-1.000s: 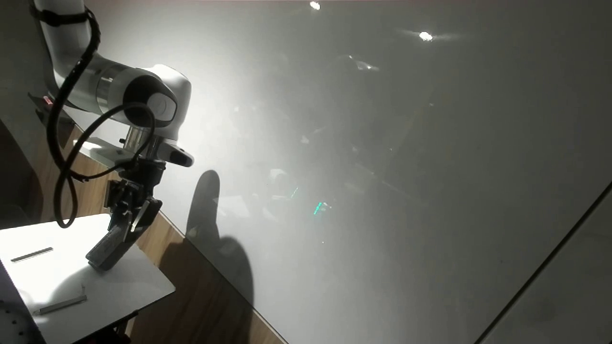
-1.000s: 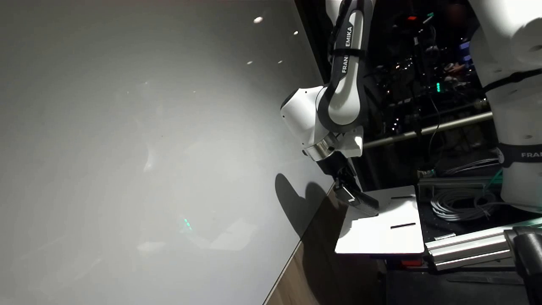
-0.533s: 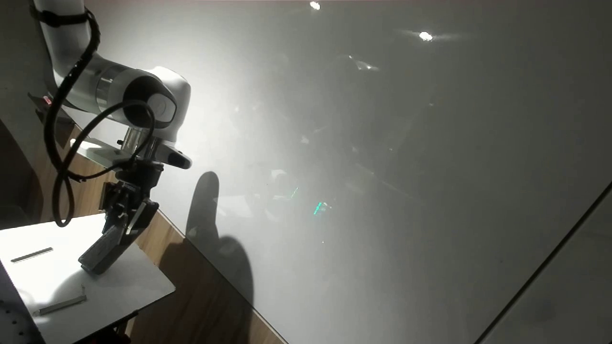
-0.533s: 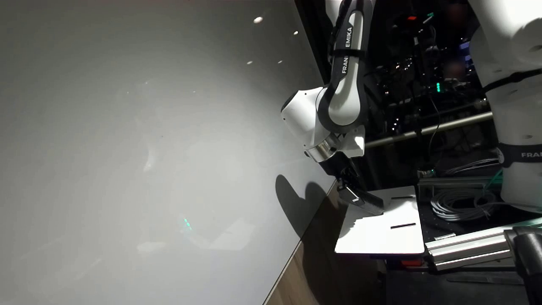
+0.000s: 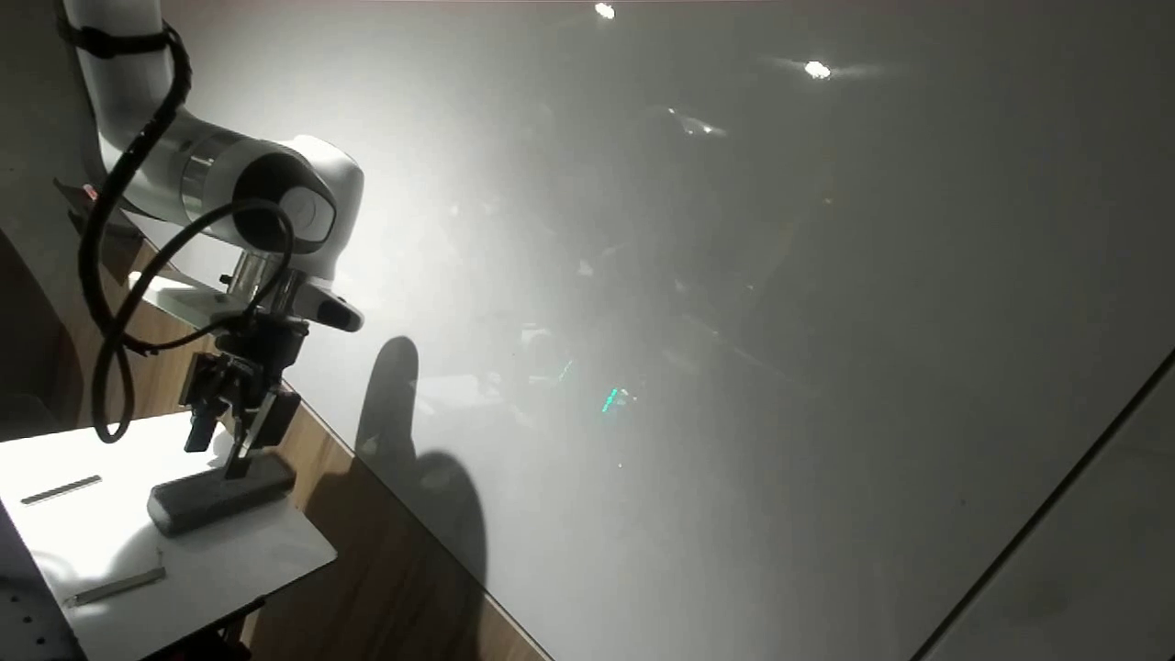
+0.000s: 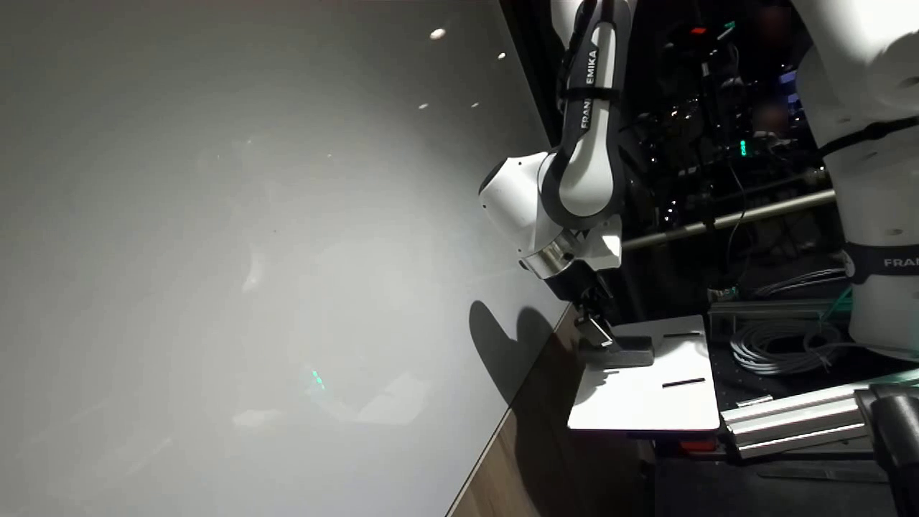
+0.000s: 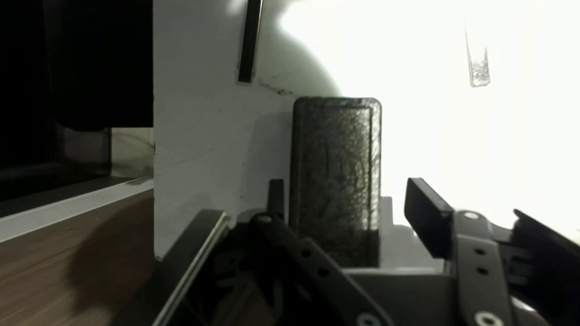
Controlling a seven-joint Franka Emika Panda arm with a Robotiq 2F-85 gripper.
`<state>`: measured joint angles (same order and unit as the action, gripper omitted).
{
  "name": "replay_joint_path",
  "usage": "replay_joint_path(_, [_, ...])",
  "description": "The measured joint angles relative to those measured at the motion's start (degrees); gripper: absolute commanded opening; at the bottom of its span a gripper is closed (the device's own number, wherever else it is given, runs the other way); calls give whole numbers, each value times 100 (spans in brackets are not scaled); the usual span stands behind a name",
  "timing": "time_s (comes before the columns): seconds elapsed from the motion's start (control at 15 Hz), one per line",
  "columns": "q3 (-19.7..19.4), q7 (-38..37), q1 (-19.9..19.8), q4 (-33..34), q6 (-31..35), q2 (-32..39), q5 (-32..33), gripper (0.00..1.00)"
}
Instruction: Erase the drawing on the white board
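Observation:
The large glossy white board (image 5: 734,275) fills much of both exterior views and also shows here (image 6: 287,215). The smiley drawing cannot be made out in any view. A dark grey, block-shaped eraser (image 5: 217,497) lies on the small white table, also seen in an exterior view (image 6: 630,351) and the wrist view (image 7: 335,167). My gripper (image 5: 218,457) is open just above the eraser, with fingers on either side of it. In the wrist view (image 7: 345,181) the left finger is close beside the eraser. The right finger stands apart with a clear gap.
The small white table (image 5: 285,551) has two dark strips (image 5: 115,586) on it. Wooden panelling (image 5: 386,551) runs between table and board. A second white arm (image 6: 879,215), coiled cable (image 6: 779,352) and metal rails (image 6: 797,424) stand beyond the table.
The gripper has opened and let go of the eraser. The eraser has gone from tilted in the fingers to lying flat on the small table. The arm has lowered slightly.

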<state>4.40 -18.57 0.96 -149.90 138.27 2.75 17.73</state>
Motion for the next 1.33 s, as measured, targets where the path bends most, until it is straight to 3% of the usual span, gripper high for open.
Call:
replay_joint_path(0.4, [0, 0, 16, 0, 7, 399, -8, 100])
replay_joint_path(0.73, [0, 0, 58, -29, 136, 282, -35, 100])
replay_joint_path(1.13, [26, 185, 160, -339, 164, -1034, -323, 100])
replay_joint_path(1.33, [60, 457, 269, -332, -358, -1974, -680, 100])
